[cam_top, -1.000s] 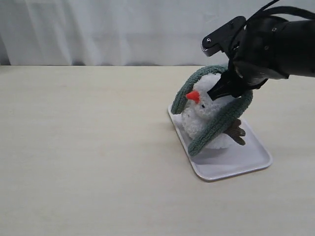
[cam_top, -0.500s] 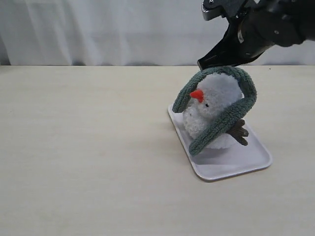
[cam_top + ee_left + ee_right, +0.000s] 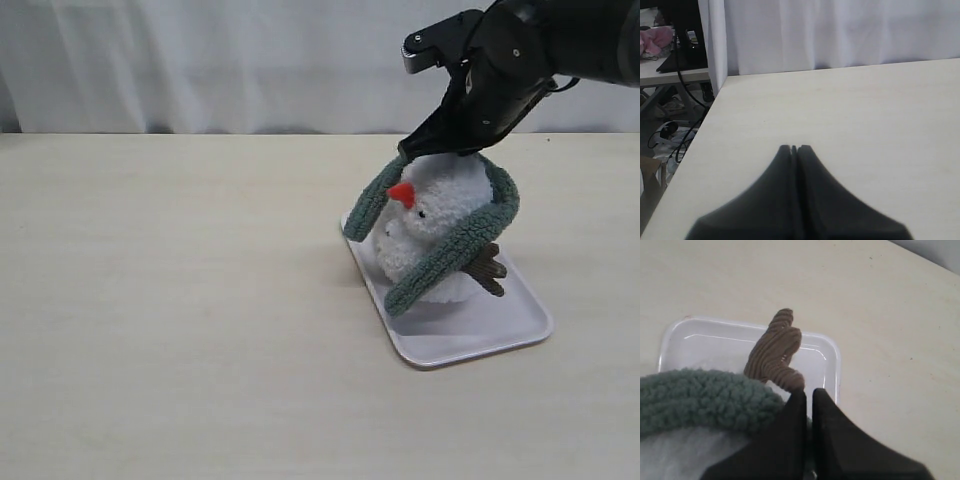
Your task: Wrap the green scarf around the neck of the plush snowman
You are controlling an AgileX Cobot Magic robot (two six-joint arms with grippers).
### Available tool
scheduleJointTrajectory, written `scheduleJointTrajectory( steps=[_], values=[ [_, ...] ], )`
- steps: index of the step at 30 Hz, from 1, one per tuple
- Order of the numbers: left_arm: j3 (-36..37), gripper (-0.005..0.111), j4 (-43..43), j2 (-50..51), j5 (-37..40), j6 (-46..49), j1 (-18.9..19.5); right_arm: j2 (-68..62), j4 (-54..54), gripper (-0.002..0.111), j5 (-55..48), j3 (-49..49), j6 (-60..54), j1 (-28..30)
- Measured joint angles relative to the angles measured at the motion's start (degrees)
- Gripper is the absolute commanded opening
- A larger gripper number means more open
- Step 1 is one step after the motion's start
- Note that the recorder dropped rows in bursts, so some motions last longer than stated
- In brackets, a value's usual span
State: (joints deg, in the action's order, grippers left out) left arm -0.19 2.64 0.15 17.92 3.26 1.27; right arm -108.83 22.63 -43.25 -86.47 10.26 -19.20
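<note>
Scarf-seating step. The snowman [image 3: 445,195] leans on the tray [image 3: 500,335] at the right of the table [image 3: 180,300]. The scarf [image 3: 455,250] loops over the back of its head, both ends hanging in front. The right tool [image 3: 406,152] pinches the scarf's upper bend. We judge the loop belongs lower, at the neck, so we would nudge it down gently, lest the snowman tip. The left tool [image 3: 795,148] is clenched and empty.
</note>
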Motion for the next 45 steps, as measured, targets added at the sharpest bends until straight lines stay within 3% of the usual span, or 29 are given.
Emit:
scheduleJointTrajectory(
  steps=[13,24,31,35,38,45],
  values=[
    [0.0,0.000,0.0,0.0,0.0,0.0,0.0,-1.7,0.4,0.005,-0.2,0.0,-0.1,1.0],
    [0.0,0.000,0.0,0.0,0.0,0.0,0.0,8.2,-0.9,0.027,-8.0,0.0,-3.1,1.0],
    [0.0,0.000,0.0,0.0,0.0,0.0,0.0,13.3,-11.7,0.026,-15.8,2.1,-14.3,1.0],
    [0.0,0.000,0.0,0.0,0.0,0.0,0.0,15.5,-13.2,0.006,-16.2,6.8,-15.4,1.0],
    [0.0,0.000,0.0,0.0,0.0,0.0,0.0,16.2,-13.5,0.004,-16.2,10.9,-15.5,1.0],
    [0.0,0.000,0.0,0.0,0.0,0.0,0.0,16.2,-14.0,0.004,-4.5,19.9,-15.4,1.0]
  ],
)
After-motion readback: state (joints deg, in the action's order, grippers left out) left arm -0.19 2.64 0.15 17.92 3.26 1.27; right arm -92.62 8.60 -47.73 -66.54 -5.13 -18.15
